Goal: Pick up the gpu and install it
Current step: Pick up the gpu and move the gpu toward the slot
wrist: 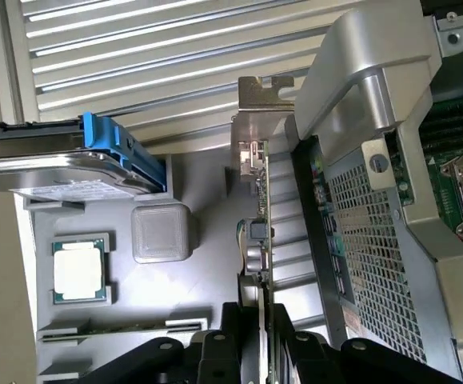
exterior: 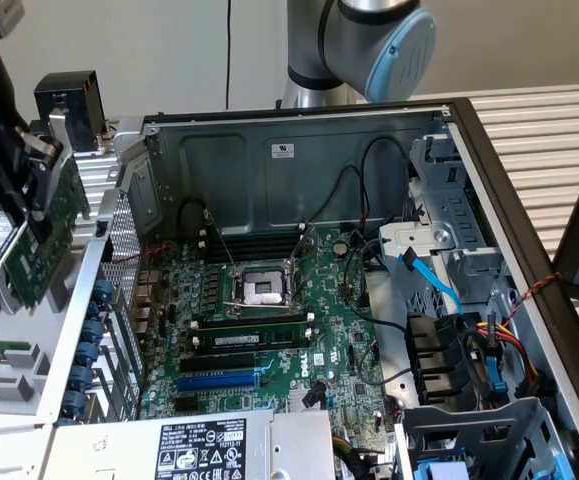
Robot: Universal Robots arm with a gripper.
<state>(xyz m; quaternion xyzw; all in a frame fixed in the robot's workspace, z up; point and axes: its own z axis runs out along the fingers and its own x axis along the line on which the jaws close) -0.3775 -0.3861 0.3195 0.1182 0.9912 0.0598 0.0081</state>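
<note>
**Item: gpu** (exterior: 41,245). A small green expansion card with a metal end bracket (wrist: 257,96).
- Location: raised over the grey parts tray (wrist: 199,192), outside the computer case (exterior: 509,220). It is just beside the case's perforated rear panel (wrist: 367,232), on the exterior view's left.
- Attitude: on edge and tilted. The wrist view sees it edge-on, with the bracket at the far end.
- Contact: whether its lower edge touches the tray cannot be told.

**Item: gripper** (exterior: 39,190).
- Jaws: drawn in on the gpu, one finger on each face of the board. They are partly apart, by only the thickness of the card.
- Load: nothing else is held.

**Item: motherboard** (exterior: 269,330).
- Location: flat on the floor of the open case, well apart from the card.
- Fittings: the processor socket is bare, and a blue expansion slot (exterior: 217,380) stands empty toward the near edge of the board.

**Other stock on the tray:**
- A loose processor (wrist: 77,270).
- A hard drive (wrist: 55,172) in a blue carrier.

The case stands on a slatted table (exterior: 549,130).

**Step in hand (judged):** the pick-up looks complete and the card is in carriage. The install has not yet begun.

**Requirement for seating (judged):**
- The card has to clear the case wall and come down square over a free slot.
- Its contact edge must run parallel to that slot, with the bracket facing the rear panel's openings.
- Loose cables lie close to the board, so the card needs a clean vertical press without snagging them.
</note>
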